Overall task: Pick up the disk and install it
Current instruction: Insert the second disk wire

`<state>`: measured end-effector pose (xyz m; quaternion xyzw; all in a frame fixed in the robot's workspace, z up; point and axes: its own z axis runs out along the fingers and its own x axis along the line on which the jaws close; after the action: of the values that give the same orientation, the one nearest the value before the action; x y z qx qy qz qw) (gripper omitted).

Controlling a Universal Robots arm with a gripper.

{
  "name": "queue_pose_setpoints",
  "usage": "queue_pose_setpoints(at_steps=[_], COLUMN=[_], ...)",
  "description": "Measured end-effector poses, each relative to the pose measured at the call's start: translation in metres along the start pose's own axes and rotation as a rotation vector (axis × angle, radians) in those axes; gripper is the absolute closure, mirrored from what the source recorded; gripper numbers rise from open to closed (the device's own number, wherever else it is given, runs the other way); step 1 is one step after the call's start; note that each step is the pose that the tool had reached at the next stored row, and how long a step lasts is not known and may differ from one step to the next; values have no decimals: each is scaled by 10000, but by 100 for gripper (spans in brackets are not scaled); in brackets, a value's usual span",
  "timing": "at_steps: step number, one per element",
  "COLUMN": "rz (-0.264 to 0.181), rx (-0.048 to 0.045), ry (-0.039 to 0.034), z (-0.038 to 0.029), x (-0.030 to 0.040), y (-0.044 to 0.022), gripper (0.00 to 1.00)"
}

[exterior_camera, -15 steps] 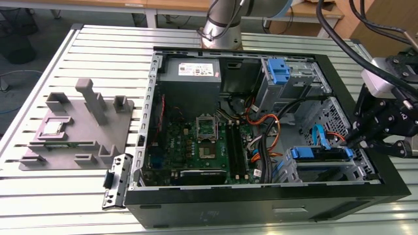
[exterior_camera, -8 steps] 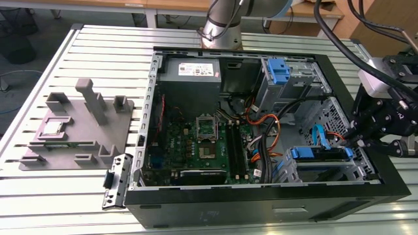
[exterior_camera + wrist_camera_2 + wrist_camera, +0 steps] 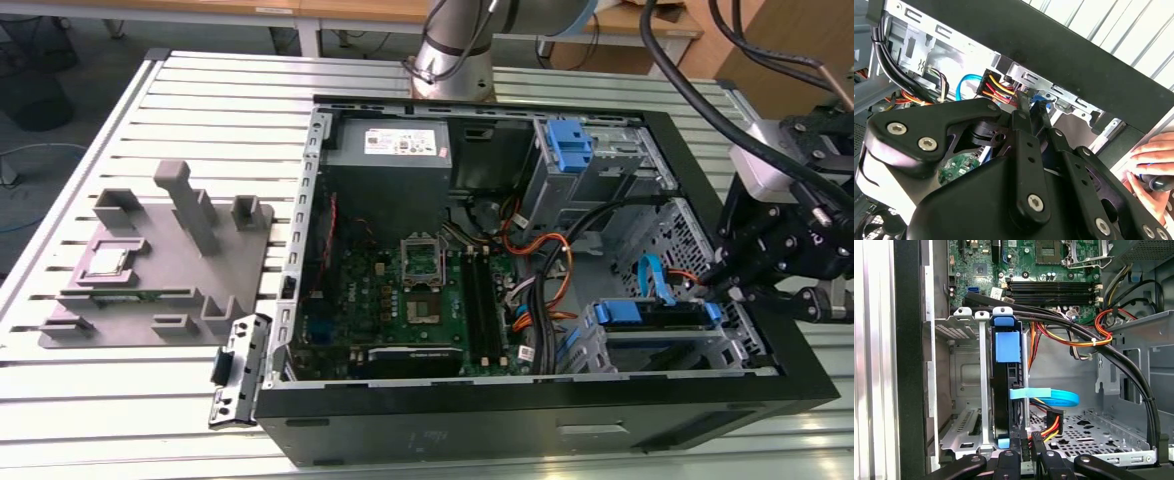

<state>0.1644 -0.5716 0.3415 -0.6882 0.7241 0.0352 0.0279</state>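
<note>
The disk sits edge-up in the metal drive cage at the case's front corner, on the exterior view's right, its blue rails showing on top. In the first wrist view the disk stands between the cage's plates with a blue rail along its edge. My gripper hangs just over the case wall beside the cage. Its fingers are close together at the disk's near end, with only a narrow gap and nothing clearly held. The second wrist view has the gripper pointing at the cage's cable end.
A blue data cable and red-yellow power wires lie by the disk. Black cable bundles cross the case. The grey power supply, a blue latch and the motherboard lie inside. A grey fixture stands outside. A person's hand rests nearby.
</note>
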Motion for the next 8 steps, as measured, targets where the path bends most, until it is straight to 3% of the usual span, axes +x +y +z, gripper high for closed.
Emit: queue_pose_setpoints(at_steps=[8], rz=[0], rx=[0], ry=[0], z=[1], x=[0], y=[0], gripper=[84])
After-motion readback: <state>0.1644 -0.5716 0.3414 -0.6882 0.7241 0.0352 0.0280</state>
